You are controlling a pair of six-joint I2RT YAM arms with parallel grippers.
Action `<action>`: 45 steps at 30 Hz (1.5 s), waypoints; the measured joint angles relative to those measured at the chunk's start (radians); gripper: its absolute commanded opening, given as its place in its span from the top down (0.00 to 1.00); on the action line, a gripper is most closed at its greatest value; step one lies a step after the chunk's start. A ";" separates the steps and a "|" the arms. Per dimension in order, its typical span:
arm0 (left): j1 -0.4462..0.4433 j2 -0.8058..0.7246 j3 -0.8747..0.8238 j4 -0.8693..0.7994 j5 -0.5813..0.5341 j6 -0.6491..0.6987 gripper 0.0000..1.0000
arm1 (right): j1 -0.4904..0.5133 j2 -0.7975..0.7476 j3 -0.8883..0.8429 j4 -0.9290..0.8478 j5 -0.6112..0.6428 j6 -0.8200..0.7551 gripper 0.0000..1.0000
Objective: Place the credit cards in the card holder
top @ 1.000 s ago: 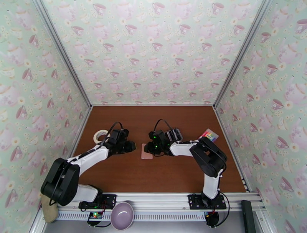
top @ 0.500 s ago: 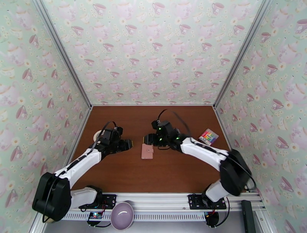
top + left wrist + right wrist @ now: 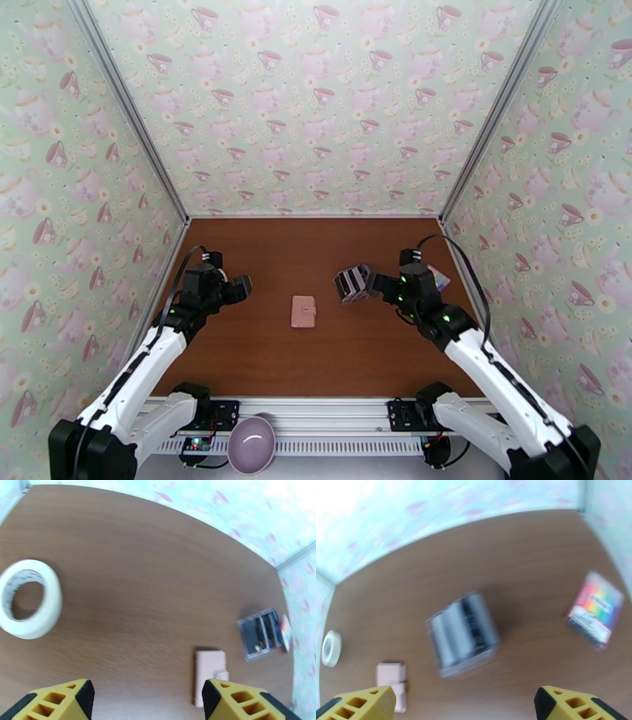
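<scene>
The card holder lies shut and flat mid-table, a pale pink case with its snap tab showing. To its right rests a clear-edged box of dark and grey rectangles. It looks like a plastic box with compartments but is blurred. My left gripper hovers open left of the holder, well apart from it. Just right of the box, my right gripper hangs open, holding nothing.
A white tape roll sits at the table's left side near my left arm. A rainbow-striped rectangle lies by the right wall. A purple bowl rests on the front rail.
Both grippers have opened and drawn away from the card holder, the left one leftward and the right one rightward. The holder now lies uncovered and shut.
</scene>
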 measured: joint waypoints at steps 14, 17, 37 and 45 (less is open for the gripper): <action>0.024 -0.157 -0.184 0.265 -0.261 0.177 0.00 | -0.161 0.056 -0.126 0.237 0.167 -0.209 0.00; 0.047 -0.136 -0.233 0.370 -0.223 0.218 0.00 | -0.167 0.079 -0.142 0.312 0.177 -0.258 0.00; 0.275 0.434 -0.331 1.083 0.029 0.322 0.00 | -0.342 0.304 -0.385 0.990 -0.013 -0.427 0.00; 0.272 0.535 -0.404 1.334 0.090 0.338 0.00 | -0.353 0.529 -0.420 1.303 -0.119 -0.451 0.00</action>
